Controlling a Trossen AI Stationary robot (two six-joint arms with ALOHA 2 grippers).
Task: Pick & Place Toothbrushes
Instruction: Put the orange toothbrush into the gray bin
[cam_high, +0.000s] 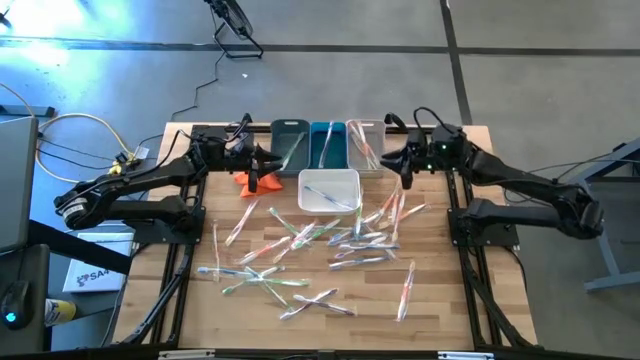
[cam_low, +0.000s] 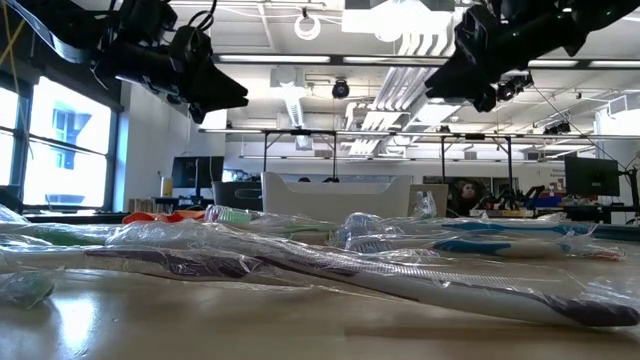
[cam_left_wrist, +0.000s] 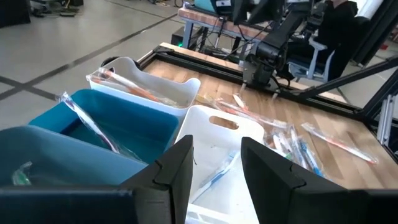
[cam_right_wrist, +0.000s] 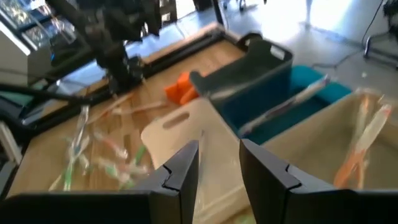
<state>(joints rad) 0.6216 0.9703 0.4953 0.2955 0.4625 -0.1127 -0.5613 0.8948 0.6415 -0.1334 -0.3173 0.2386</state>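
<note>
Wrist views together show both arms' fingers (cam_left_wrist: 180, 171) (cam_right_wrist: 264, 171) released; toothbrushes (cam_high: 320, 240) scattered.

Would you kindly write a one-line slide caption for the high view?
Both grippers, left and right, hover open beside four bins, wrapped toothbrushes scattered across the wooden table.

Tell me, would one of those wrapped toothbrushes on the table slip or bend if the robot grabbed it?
Probably a bit slippery: each of the toothbrushes sits in a shiny, loose clear wrapper. The wrapper looks crinkly and floppy, but the handle inside looks straight and likely stiff. Being thin, one should be light, and pushing it may drag overlapping neighbours along.
</note>
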